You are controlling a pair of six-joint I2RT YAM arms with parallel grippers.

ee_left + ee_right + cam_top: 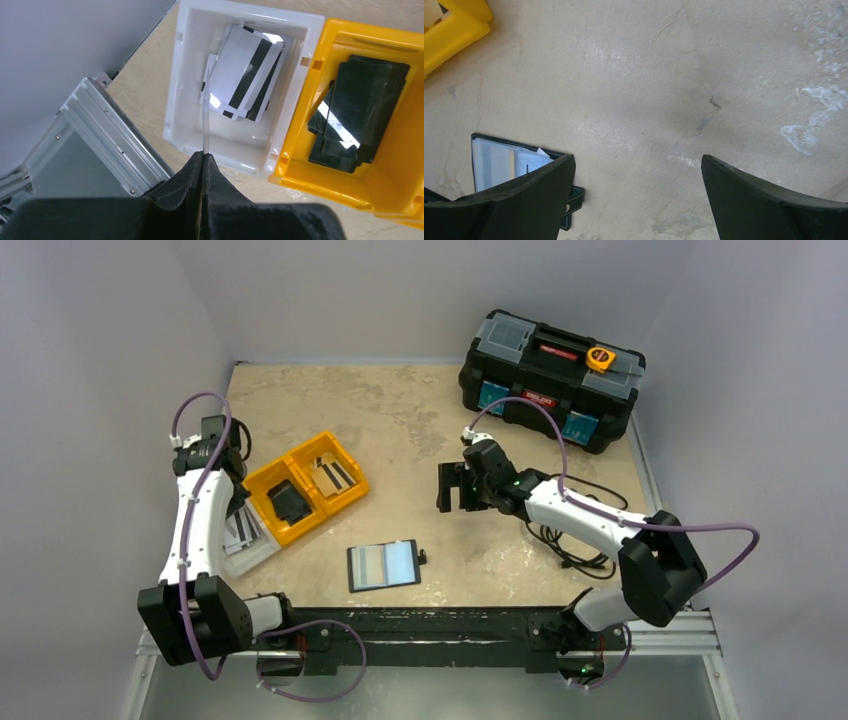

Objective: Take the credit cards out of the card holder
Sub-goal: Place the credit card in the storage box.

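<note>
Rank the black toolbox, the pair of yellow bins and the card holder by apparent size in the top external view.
1. black toolbox
2. pair of yellow bins, taken together
3. card holder, lying open

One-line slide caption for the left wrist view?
Left gripper, shut on a thin card seen edge-on, hangs over the white bin of striped cards, beside the yellow bin of dark cards.
</note>
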